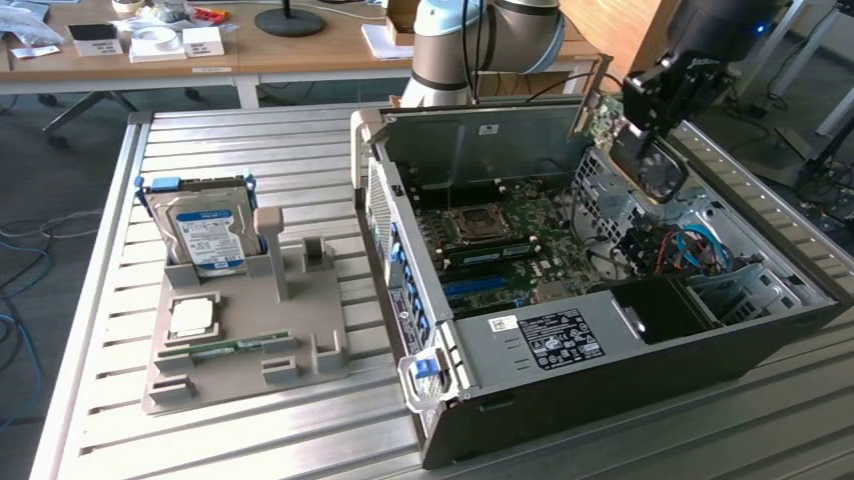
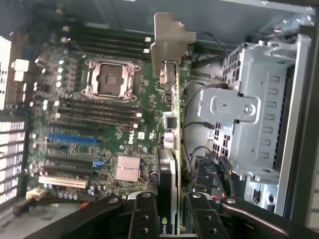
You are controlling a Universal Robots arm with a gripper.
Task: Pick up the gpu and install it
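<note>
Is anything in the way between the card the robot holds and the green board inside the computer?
Nothing visible does. The gripper holds the gpu above the motherboard; the drive cage and cables sit close beside it.

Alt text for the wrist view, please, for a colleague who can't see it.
The gripper holds the gpu edge-on between its jaws, pale bracket at the far end, above the motherboard inside the open case. The CPU socket lies on one side of the card, a metal drive cage on the other.
</note>
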